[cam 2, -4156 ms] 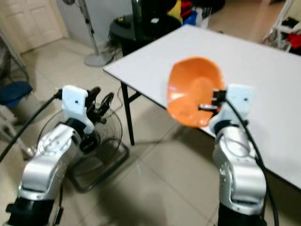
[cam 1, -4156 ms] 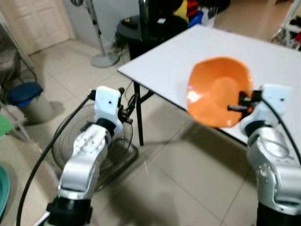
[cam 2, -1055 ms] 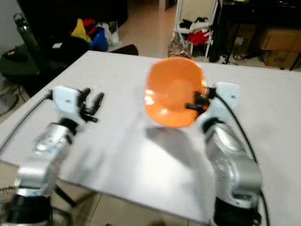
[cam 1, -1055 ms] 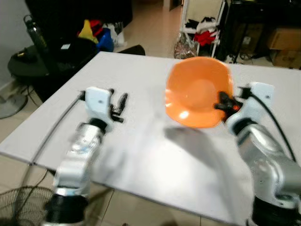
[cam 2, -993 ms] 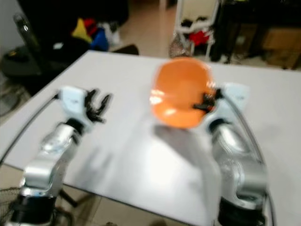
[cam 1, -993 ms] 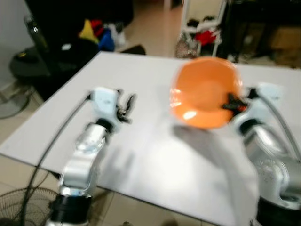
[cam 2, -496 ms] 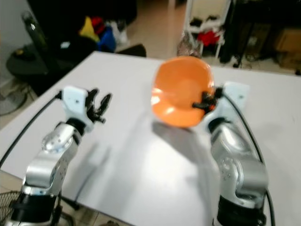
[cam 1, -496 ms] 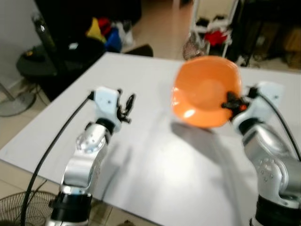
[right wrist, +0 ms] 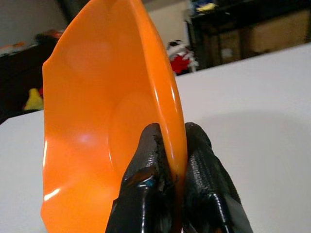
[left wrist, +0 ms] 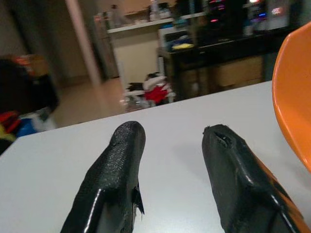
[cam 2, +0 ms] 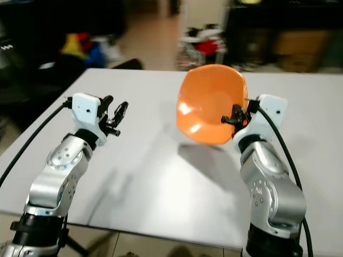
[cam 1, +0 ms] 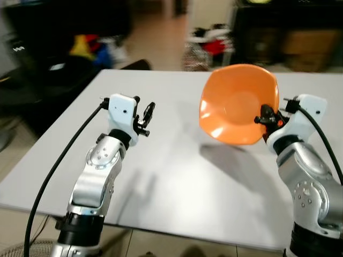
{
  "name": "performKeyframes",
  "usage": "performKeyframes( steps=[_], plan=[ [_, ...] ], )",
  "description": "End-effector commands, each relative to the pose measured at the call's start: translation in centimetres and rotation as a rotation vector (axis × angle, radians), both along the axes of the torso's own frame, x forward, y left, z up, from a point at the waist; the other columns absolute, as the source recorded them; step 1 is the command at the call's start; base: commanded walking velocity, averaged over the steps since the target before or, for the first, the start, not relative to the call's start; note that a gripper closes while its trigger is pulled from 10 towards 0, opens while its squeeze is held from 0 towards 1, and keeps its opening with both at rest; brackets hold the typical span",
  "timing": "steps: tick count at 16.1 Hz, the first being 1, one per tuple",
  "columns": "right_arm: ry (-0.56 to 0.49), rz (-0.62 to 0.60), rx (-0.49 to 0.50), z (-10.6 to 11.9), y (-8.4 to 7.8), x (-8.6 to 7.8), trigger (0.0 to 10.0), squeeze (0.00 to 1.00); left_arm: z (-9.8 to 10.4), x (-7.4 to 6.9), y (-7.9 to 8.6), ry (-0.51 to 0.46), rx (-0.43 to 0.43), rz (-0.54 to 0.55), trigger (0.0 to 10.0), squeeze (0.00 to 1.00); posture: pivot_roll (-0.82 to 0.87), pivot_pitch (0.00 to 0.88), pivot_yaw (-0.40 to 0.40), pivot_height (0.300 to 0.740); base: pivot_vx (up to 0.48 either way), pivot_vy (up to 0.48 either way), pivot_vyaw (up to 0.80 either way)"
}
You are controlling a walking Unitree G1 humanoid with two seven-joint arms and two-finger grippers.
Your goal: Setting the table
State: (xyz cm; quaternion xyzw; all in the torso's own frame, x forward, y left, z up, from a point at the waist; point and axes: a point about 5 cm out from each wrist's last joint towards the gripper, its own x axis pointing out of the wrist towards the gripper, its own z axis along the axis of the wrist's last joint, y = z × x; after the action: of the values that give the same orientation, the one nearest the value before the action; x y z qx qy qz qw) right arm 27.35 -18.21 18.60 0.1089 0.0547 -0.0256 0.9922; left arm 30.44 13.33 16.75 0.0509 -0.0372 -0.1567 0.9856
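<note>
Carrying the orange bowl [cam 1: 238,104] clamped by its rim in your right gripper [right wrist: 167,145], left gripper [cam 1: 143,119] fingers apart and empty, you likely next lower it level onto the white table [cam 1: 177,176].

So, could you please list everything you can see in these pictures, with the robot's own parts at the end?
Orange plastic bowl: one, orange, held tilted above the table, gripped at its rim.
White rectangular table: one, white, directly in front of the robot, under both arms.
Red and white clutter: one blurred pile, on the floor beyond the table's far edge.
Yellow and blue items: a blurred heap, far left against dark furniture.
Cardboard box: one, brown, far right background.
Left hand: black fingers open, holding nothing, above the table's left part.
Right hand: black fingers shut on the bowl's rim.
</note>
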Motion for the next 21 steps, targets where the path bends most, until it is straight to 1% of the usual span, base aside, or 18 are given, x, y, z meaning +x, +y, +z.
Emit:
performKeyframes(
  steps=[1,3,4,7,9,11,13,15,21],
  plan=[
    [-0.049,0.034,0.008,0.8,0.8,0.1,10.0,0.0,0.0,0.2,0.4,0.004,0.007,0.011,10.0,0.0,-0.01,0.0,0.092,0.727,0.0,0.476,-0.56],
    [-0.047,0.038,0.012,0.8,0.9,0.1,10.0,0.0,0.1,0.3,0.4,0.001,0.008,0.008,10.0,0.0,0.0,0.0,0.091,0.727,0.0,0.476,0.0],
    [-0.046,0.05,0.016,0.7,1.0,0.2,10.0,0.0,0.2,0.3,0.4,-0.011,0.016,0.016,10.0,0.0,0.0,0.0,0.09,0.727,0.0,0.0,0.0],
    [-0.032,0.085,0.05,0.6,1.2,0.2,10.0,0.0,0.0,0.1,0.6,0.008,0.002,0.033,10.0,0.0,0.0,0.0,0.084,0.727,0.0,0.0,0.0],
    [-0.019,0.123,0.109,0.7,1.1,0.3,10.0,0.0,-0.3,-0.1,0.4,0.016,0.0,0.021,10.0,0.0,0.0,0.0,0.08,0.727,0.0,0.0,0.0],
    [-0.013,0.135,0.13,0.8,0.8,0.5,10.0,0.0,-0.6,-0.2,0.4,0.03,-0.014,0.025,10.0,0.0,0.0,0.0,0.075,0.727,0.0,0.0,0.0],
    [0.003,0.157,0.11,0.9,0.6,0.8,10.0,0.0,-1.2,-0.5,0.4,0.058,-0.025,0.033,10.0,0.0,0.01,0.0,0.07,0.727,0.255,0.0,0.0],
    [0.015,0.163,0.087,0.9,0.5,0.9,10.0,0.0,-1.3,-0.7,0.5,0.059,-0.026,0.036,10.0,0.0,0.01,0.0,0.055,0.727,0.291,0.0,0.0],
    [0.04,0.162,0.072,0.7,0.5,0.9,10.0,0.0,-1.3,-0.9,0.5,0.063,-0.028,0.041,10.0,0.0,0.01,0.0,0.054,0.727,0.328,0.0,0.0]
  ],
)
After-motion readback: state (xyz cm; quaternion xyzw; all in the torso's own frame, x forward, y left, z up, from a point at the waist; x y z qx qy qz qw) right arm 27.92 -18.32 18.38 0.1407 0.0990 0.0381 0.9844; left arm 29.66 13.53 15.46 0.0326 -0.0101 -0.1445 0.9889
